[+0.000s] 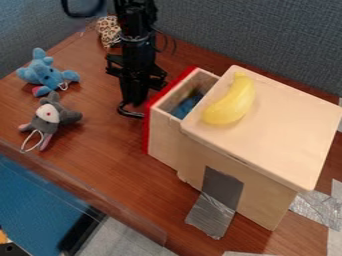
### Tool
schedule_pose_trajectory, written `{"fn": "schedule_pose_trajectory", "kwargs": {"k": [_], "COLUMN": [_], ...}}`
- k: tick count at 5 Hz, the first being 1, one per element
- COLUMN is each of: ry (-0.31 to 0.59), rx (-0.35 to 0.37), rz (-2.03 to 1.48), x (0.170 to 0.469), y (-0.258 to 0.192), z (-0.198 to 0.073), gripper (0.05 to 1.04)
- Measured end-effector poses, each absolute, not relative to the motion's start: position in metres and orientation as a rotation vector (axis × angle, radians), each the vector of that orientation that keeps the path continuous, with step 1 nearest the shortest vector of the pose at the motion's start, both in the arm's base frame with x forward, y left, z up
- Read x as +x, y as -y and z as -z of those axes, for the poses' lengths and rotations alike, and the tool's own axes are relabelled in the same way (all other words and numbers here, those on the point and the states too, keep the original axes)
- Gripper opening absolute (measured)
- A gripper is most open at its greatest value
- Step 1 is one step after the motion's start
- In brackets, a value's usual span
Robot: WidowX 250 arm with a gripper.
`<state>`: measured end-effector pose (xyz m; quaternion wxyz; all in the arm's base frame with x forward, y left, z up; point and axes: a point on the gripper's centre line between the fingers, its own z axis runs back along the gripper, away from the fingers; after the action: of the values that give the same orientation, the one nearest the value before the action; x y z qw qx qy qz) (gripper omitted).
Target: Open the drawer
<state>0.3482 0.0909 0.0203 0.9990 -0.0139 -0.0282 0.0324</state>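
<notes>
The gripper hangs down just to the left of the drawer's red front, close to it. A dark curved piece shows at its lower end; I cannot tell whether that belongs to the gripper or is a handle. The drawer stands pulled out from the left side of the light wooden box, with its red front edge facing left. Inside the drawer lies something blue, partly hidden under the box's top.
A yellow banana rests on the box top. To the left sit a blue plush toy and a grey plush toy. A leopard-spotted item stands behind the arm. Grey tape runs from the box to the table.
</notes>
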Motion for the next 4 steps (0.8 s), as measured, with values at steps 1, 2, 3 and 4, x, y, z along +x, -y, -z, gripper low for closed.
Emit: {"fn": "schedule_pose_trajectory", "kwargs": {"k": [1,2,3,4], "ry": [0.055,0.056,0.052,0.055], "rx": [-0.023,-0.021,-0.021,-0.023], "rz": [-0.088,-0.090,-0.101,-0.111], "x": [0.348,0.348,0.347,0.348], "y": [-0.107,-0.111,-0.116,-0.119], "z": [-0.020,-0.022,-0.024,-0.027], "gripper": [0.128,0.128,0.128,0.171]}}
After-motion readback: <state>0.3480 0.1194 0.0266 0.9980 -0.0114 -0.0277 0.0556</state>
